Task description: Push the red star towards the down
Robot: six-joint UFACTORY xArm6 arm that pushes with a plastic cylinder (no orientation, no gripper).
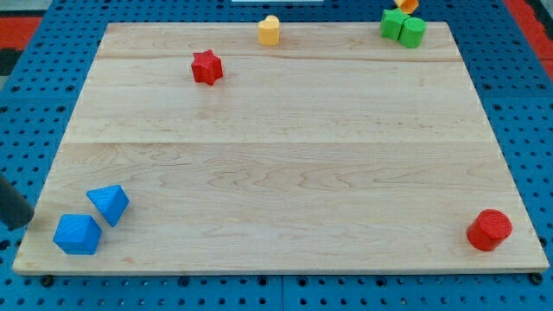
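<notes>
The red star lies near the top of the wooden board, left of centre. My tip is at the view's far left edge, just off the board's lower left side. It is far below and left of the red star. It stands just left of two blue blocks, touching neither. Only the rod's lower end shows.
A yellow block sits at the top edge, right of the star. Two green blocks and an orange block are at the top right. A blue triangular block and a blue block are bottom left. A red cylinder is bottom right.
</notes>
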